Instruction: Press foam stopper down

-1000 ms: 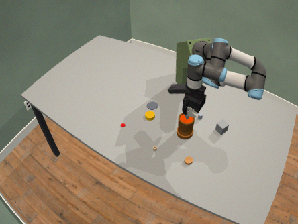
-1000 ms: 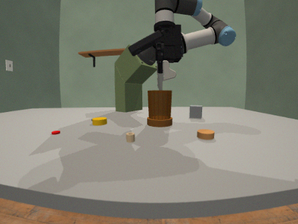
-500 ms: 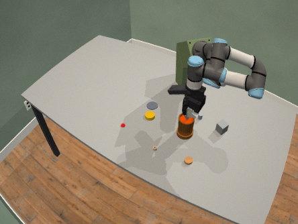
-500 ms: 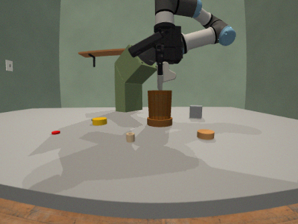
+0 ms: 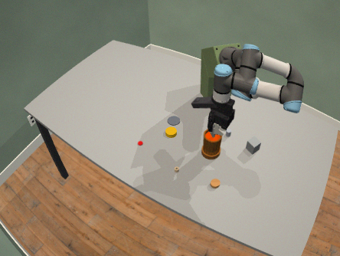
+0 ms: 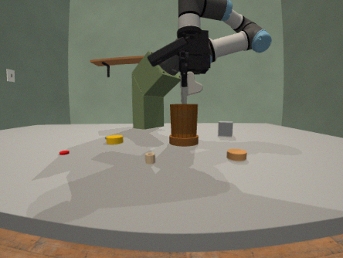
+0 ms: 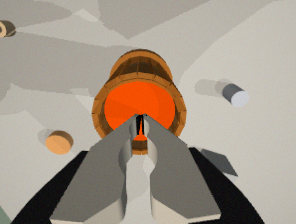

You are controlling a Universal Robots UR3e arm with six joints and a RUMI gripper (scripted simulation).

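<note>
A brown wooden jar (image 5: 211, 146) stands upright on the grey table; it also shows in the exterior view (image 6: 184, 124) and the wrist view (image 7: 139, 100). Its orange foam stopper (image 7: 140, 111) fills the mouth (image 5: 212, 136). From the side no stopper shows above the rim. My gripper (image 7: 141, 115) is shut and empty, pointing straight down with its fingertips on the stopper's top, at the rim in the side view (image 6: 184, 101) and in the top view (image 5: 214, 132).
Around the jar lie a yellow disc (image 5: 171, 132), a grey disc (image 5: 173, 120), a red dot (image 5: 140, 143), a small beige ring (image 5: 176, 169), an orange disc (image 5: 215, 183), a grey cube (image 5: 253, 146) and a small grey cylinder (image 7: 235, 95). A green block (image 6: 148, 96) stands behind.
</note>
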